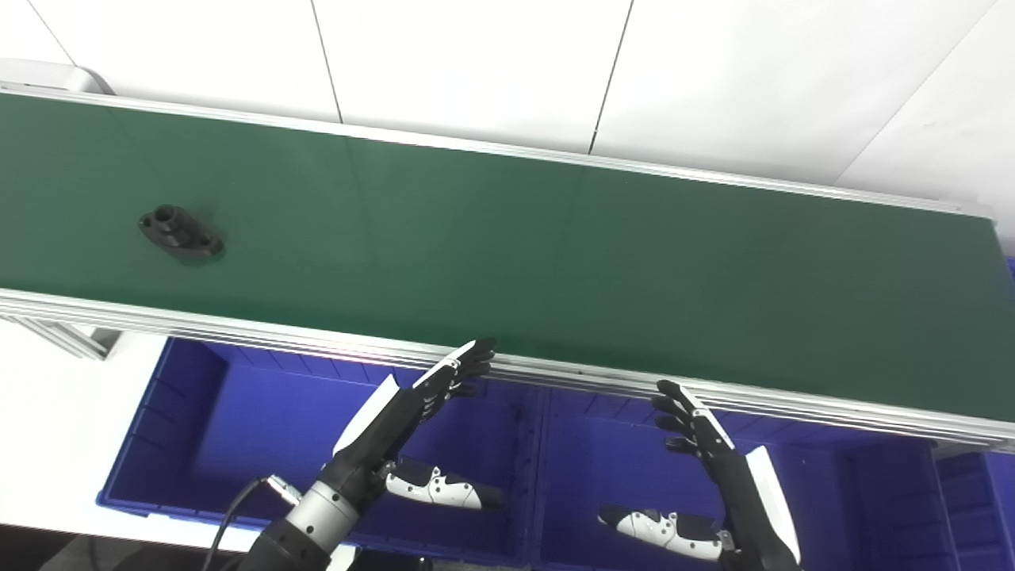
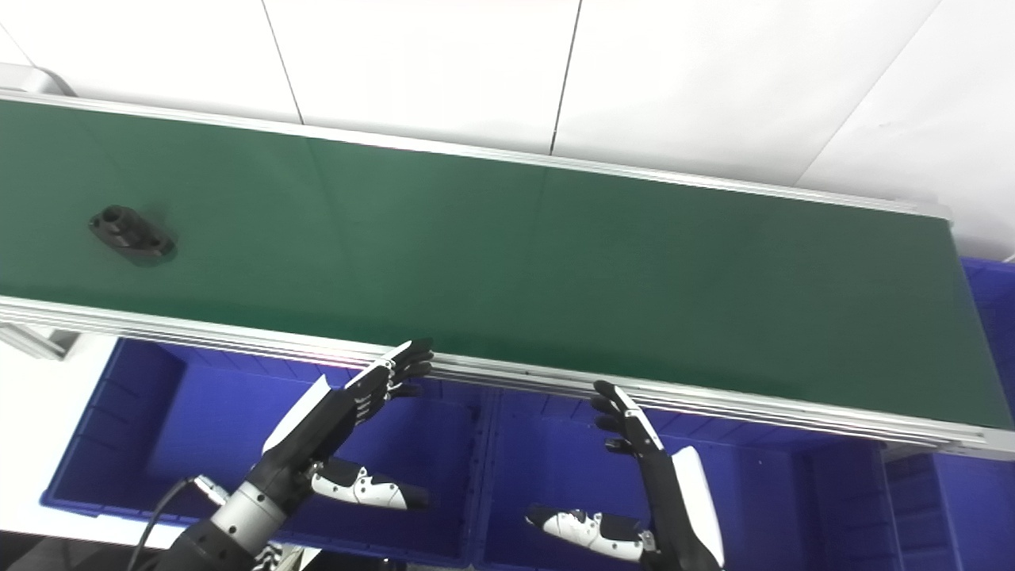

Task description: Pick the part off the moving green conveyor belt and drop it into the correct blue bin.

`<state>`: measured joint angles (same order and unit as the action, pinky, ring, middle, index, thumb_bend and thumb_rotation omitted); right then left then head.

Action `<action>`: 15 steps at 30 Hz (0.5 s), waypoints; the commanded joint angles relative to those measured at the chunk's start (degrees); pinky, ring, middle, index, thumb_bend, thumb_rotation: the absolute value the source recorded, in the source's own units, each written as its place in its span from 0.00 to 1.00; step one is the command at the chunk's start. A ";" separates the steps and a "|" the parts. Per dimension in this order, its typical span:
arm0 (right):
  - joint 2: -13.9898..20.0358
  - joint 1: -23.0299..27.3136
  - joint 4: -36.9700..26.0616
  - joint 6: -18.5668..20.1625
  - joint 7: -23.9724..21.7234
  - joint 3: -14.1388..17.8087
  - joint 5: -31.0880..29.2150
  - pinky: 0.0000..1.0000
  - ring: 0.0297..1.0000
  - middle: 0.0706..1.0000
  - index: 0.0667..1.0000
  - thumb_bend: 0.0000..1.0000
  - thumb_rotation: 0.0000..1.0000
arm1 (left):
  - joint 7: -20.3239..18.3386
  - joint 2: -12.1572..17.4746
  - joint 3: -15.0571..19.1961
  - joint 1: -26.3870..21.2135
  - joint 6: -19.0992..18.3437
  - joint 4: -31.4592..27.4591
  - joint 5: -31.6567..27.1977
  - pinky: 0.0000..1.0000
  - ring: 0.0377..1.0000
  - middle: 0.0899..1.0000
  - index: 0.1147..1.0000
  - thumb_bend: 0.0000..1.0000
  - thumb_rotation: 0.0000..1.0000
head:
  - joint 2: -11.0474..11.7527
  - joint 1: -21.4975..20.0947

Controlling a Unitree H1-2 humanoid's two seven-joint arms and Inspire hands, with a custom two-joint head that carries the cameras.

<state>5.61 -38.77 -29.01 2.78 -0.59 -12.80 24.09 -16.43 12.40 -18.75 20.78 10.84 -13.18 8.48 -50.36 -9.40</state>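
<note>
One black part (image 1: pixel 180 232) is seen lying on the green conveyor belt (image 1: pixel 555 262), far toward nine o'clock, nearer the belt's front rail than its back rail and well apart from both hands. A raised round boss is made out at its upper left end and a flat flange with holes at the lower right; finer detail is too small to be told. Both hands are held below the belt's near aluminium rail (image 1: pixel 317 337), over the blue bins. The left hand (image 1: pixel 412 412) is stretched toward one o'clock, fingers straight and apart from the thumb, nothing held; its fingertips (image 1: pixel 480 353) are seen at the rail's edge, and contact with the rail cannot be told. Its thumb is splayed low toward three o'clock over the left blue bin (image 1: pixel 170 412). The right hand (image 1: pixel 714 452) is raised toward eleven o'clock, fingers spread and slightly curled, empty, with tips just short of the rail; its thumb is pointed toward nine o'clock over the middle blue bin (image 1: pixel 587 444). The right forearm is cut off by the bottom edge, as is the left arm below the wrist. A third blue bin (image 1: pixel 971 492) is only partly shown at four o'clock, and another blue edge (image 2: pixel 991 301) is glimpsed past the belt's right end. The belt's left end is cropped. White wall panels (image 1: pixel 476 63) are seen behind.
</note>
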 commanded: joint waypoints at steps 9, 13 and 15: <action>-1.60 -0.35 -0.44 -2.30 1.89 -1.25 2.35 0.74 0.81 0.85 0.89 0.82 0.18 | -0.58 2.79 -0.03 -1.90 3.42 -1.02 1.59 0.81 0.87 0.89 0.90 0.74 0.23 | 0.26 -3.12; -2.13 -0.31 -0.40 -1.96 2.17 -1.26 2.95 0.76 0.82 0.84 0.90 0.82 0.18 | -1.27 3.23 -0.11 -2.23 3.00 -1.20 1.26 0.80 0.86 0.89 0.90 0.74 0.23 | 0.36 -3.20; -2.15 -0.24 -0.27 -2.04 2.15 -1.23 3.08 0.77 0.82 0.84 0.90 0.82 0.18 | -1.37 3.18 -0.04 -2.33 3.33 -1.01 1.07 0.80 0.86 0.89 0.90 0.74 0.22 | 0.46 -3.05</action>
<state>3.80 -38.76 -28.19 2.79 0.56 -13.94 26.77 -17.58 15.04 -18.81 19.17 12.58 -13.02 10.34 -49.92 -12.66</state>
